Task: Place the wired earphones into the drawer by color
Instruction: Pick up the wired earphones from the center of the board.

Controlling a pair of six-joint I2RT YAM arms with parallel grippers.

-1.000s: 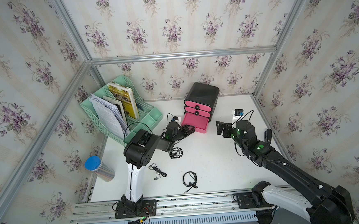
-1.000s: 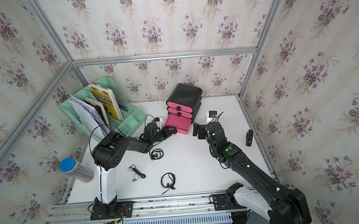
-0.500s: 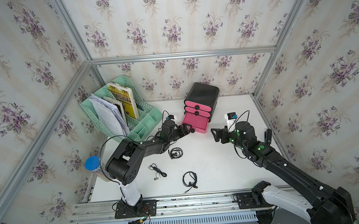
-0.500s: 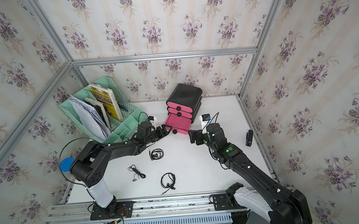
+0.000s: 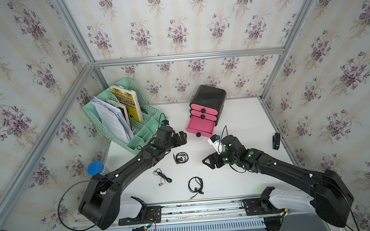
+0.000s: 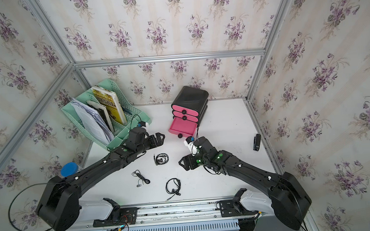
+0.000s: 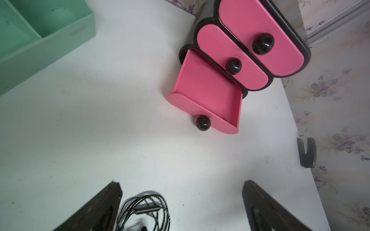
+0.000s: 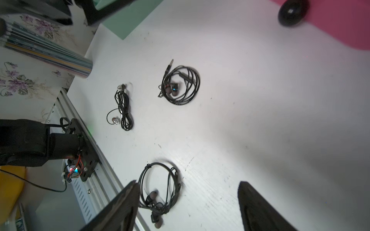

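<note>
Three black wired earphones lie coiled on the white table, one point(image 5: 181, 157) in the middle, one point(image 5: 162, 176) to its front left and one point(image 5: 196, 184) near the front edge. The black drawer cabinet point(image 5: 207, 97) stands at the back, its bottom pink drawer point(image 5: 200, 127) pulled out and empty in the left wrist view point(image 7: 208, 94). My left gripper point(image 5: 182, 138) hangs open just behind the middle coil point(image 7: 144, 210), holding nothing. Right of the coils, my right gripper point(image 5: 209, 161) is open and empty, with the front coil point(image 8: 158, 190) lying by one finger.
A mint-green file rack point(image 5: 122, 117) with papers and books stands at the back left. A blue-capped cylinder point(image 5: 96, 167) stands on the table's left edge. A black stapler point(image 5: 275, 140) lies near the right wall.
My left gripper has opened, left the bottom drawer's knob and drawn back over the middle coil. My right gripper has swung from beside the drawer toward the front coil, its jaws slightly narrower.
</note>
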